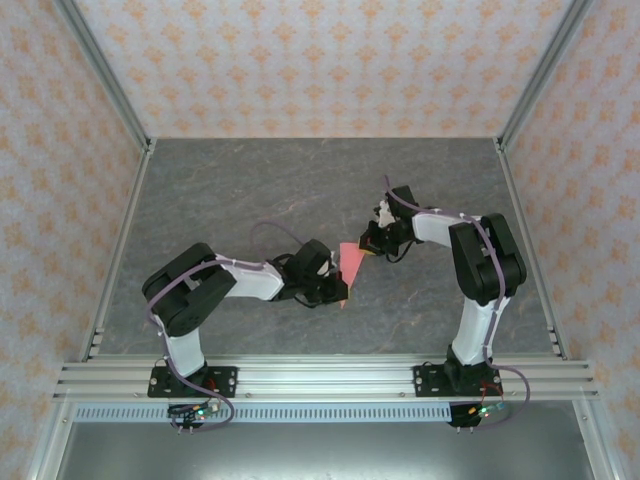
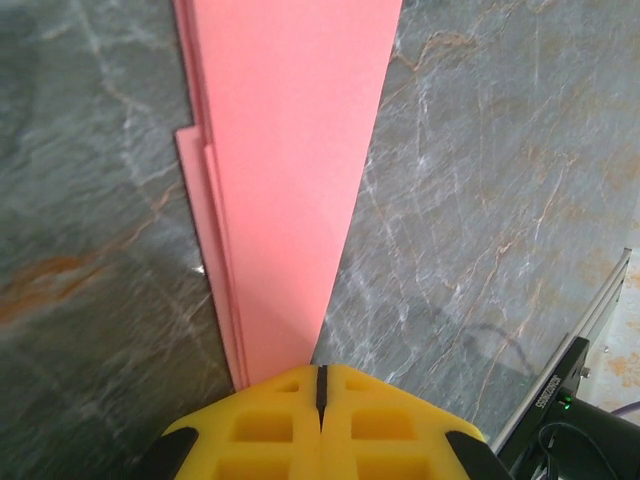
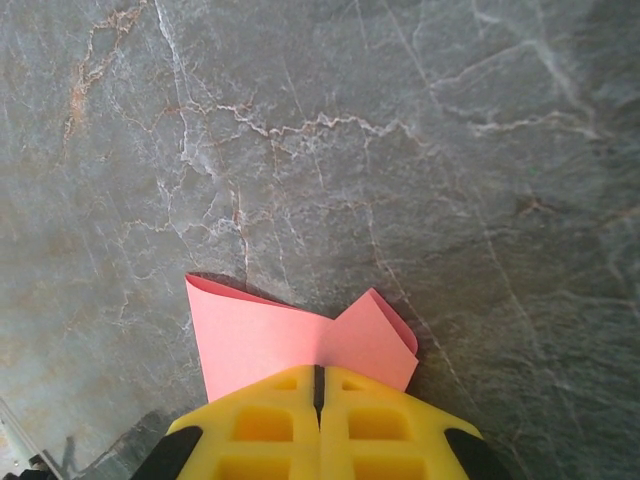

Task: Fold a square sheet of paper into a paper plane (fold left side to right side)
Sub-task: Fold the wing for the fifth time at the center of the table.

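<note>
Two arms hold the salmon-pink paper plane (image 1: 350, 264) between them near the middle of the grey stone-patterned table (image 1: 250, 190). The left arm (image 1: 205, 290) reaches in from 8 o'clock, and we see the yellow left jaws pressed together on the plane's narrow tip at its 6 o'clock end. In the left wrist view the layered paper plane (image 2: 290, 180) runs off toward 12 o'clock. The right arm (image 1: 485, 260) comes from 3 o'clock, with the right jaws clamped on the wider 1 o'clock end. In the right wrist view the paper plane (image 3: 270, 335) shows a notched edge and casts a shadow on the table (image 3: 400, 150).
</note>
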{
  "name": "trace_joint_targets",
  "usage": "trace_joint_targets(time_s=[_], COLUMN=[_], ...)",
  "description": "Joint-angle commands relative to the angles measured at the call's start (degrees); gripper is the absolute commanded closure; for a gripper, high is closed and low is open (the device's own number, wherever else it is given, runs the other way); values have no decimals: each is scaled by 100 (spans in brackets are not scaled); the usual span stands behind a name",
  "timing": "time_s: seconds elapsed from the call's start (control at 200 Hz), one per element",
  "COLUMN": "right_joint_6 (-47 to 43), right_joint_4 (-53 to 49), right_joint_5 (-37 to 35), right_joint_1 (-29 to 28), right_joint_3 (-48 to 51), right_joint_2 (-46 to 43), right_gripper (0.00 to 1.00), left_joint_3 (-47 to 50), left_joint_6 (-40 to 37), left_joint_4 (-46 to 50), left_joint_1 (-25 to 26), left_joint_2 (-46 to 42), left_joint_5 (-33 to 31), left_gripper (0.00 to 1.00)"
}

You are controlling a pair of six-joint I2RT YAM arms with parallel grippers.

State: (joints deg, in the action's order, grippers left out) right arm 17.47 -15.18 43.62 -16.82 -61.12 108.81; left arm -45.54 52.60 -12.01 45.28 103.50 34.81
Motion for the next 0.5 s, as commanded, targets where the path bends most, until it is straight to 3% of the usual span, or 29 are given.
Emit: trace_joint_targets(time_s=[0.0, 0.195, 0.375, 0.495], right_joint_6=[-24, 95, 231, 232], right_joint_4=[260, 270, 507, 460], right_joint_5=[-465, 170, 1053, 1450], right_joint_1=[188, 180, 197, 216], right_joint_3=[-60, -109, -171, -326], right_joint_2=[230, 306, 418, 556], right_gripper=[100, 100, 88, 86], left_joint_3=[299, 472, 633, 684], left_joint_6=[-64, -189, -226, -300], left_joint_4=[902, 973, 977, 1069], left_joint_1=[164, 309, 310, 310], left_joint_2=[-87, -281, -466, -662], left_joint_5=[19, 157, 62, -87], left_gripper=[100, 100, 100, 100])
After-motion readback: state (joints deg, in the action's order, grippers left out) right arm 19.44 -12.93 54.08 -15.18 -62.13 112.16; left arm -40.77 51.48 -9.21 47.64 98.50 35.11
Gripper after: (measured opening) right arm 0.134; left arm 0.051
